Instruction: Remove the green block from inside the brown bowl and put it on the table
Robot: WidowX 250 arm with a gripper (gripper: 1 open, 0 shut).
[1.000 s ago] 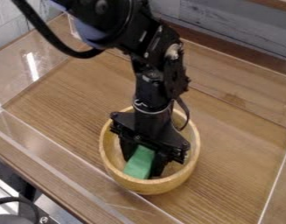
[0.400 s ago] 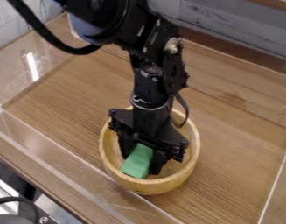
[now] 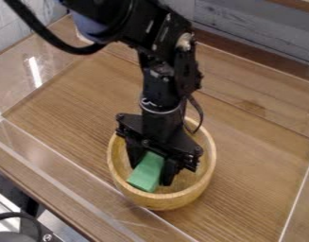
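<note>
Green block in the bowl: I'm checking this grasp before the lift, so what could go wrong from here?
1. The claw is shut on the green block down inside the brown bowl; its lower end sits near the bowl floor, so lifting at a slant might catch the rim.
2. The fingers hide the contact, so a shallow hold could slip and drop it back.

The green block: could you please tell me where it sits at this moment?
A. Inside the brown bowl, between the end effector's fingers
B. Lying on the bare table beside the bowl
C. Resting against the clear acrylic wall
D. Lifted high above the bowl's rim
A: the green block lies within the brown bowl, below its rim, with the end effector reaching straight down into the bowl and closed around it.
</note>
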